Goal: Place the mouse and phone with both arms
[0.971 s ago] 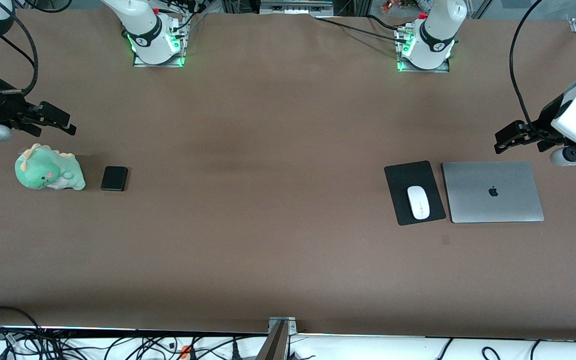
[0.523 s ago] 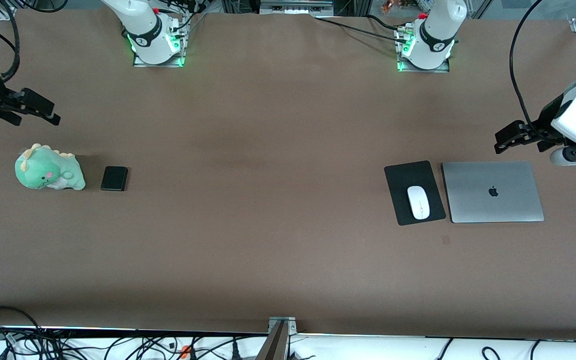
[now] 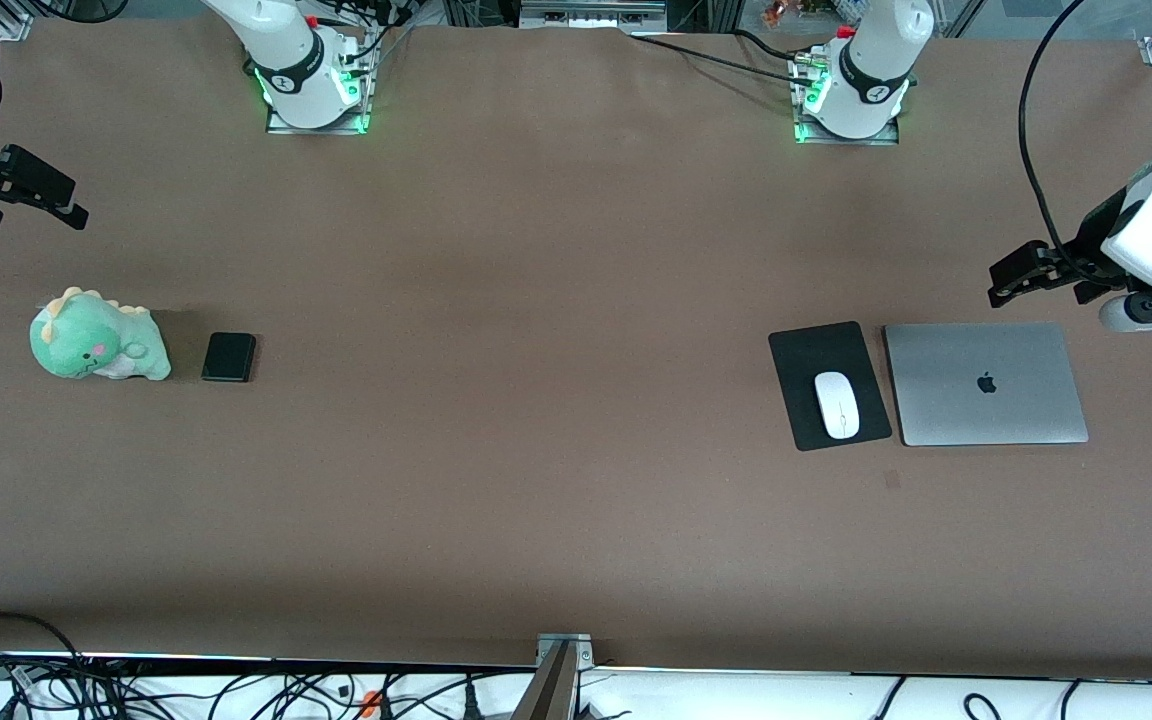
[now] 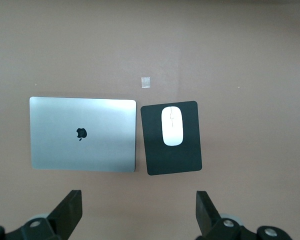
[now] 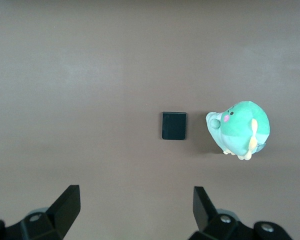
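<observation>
The white mouse (image 3: 837,404) lies on a black mouse pad (image 3: 801,355) toward the left arm's end of the table; it also shows in the left wrist view (image 4: 172,126). The black phone (image 3: 229,357) lies beside a green plush toy (image 3: 96,337) toward the right arm's end; it also shows in the right wrist view (image 5: 174,125). My left gripper (image 3: 1008,283) is open and empty, up over the table beside the laptop's edge. My right gripper (image 3: 51,197) is open and empty, up over the table's end, apart from the plush.
A closed silver laptop (image 3: 984,383) lies next to the mouse pad. A small pale mark (image 3: 891,480) sits on the brown table nearer the front camera than the pad. Cables run along the table's near edge.
My right gripper has drawn back, away from the plush and phone, toward the table's end. The left arm, mouse and phone have not moved.
</observation>
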Robot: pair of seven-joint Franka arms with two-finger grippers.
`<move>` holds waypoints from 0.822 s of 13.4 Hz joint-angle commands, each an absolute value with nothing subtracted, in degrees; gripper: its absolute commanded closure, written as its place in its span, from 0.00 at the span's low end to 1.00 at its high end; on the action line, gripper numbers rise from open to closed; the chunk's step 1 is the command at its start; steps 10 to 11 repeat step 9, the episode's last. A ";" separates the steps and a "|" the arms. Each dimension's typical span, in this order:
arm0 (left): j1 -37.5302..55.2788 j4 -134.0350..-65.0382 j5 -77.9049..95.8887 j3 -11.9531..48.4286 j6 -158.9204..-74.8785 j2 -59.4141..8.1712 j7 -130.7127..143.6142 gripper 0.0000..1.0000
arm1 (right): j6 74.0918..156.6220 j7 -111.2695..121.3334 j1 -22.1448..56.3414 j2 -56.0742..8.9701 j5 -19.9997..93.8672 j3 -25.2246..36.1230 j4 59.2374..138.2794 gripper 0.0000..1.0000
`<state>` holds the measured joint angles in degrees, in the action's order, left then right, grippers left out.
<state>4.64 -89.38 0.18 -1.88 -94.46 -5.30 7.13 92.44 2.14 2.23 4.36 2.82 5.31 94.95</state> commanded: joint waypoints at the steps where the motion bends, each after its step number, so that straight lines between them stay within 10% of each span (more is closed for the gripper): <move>1: 5.18 -88.77 -1.05 -1.85 -93.96 -5.36 6.33 0.00 | 91.84 1.67 1.41 4.22 1.93 4.39 93.78 0.00; 11: 5.63 -88.77 -1.05 -1.67 -93.43 -5.27 6.50 0.00 | 91.76 1.85 1.32 4.04 1.85 4.39 93.60 0.00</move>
